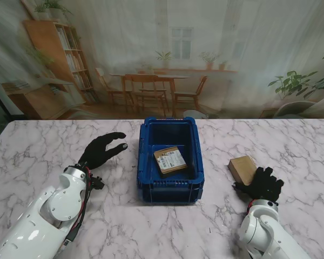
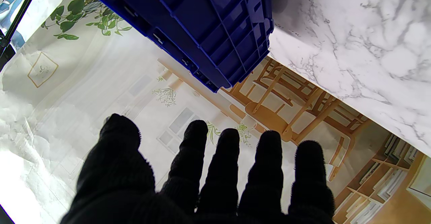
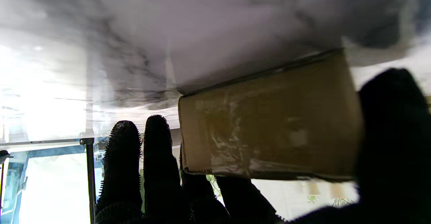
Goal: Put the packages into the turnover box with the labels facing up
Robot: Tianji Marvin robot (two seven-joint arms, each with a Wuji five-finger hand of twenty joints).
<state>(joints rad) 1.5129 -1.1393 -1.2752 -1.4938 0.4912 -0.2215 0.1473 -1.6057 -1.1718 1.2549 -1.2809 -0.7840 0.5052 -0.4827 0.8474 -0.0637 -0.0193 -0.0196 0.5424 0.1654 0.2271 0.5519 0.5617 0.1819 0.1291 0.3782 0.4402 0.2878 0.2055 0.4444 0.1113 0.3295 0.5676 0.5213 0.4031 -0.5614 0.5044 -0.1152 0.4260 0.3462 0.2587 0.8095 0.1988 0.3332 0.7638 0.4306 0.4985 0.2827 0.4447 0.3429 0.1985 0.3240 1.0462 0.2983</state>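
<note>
Right hand (image 1: 263, 184) at near right, fingers (image 3: 123, 163) around the plain brown package (image 1: 243, 169) on the bench (image 1: 38, 145); firm grip unconfirmed. Rigid, light card: take opposite edges. Left hand (image 1: 101, 148) spread, empty. Farther, turnover box (image 1: 147, 178) holds one labelled package (image 1: 170, 160).

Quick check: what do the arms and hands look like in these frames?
Both arms have glossy white rounded shells. The left arm shows black and red cables running along its wrist side; the right arm shows a silvery ring at the wrist. Left hand and right hand wear fuzzy black knit gloves.
</note>
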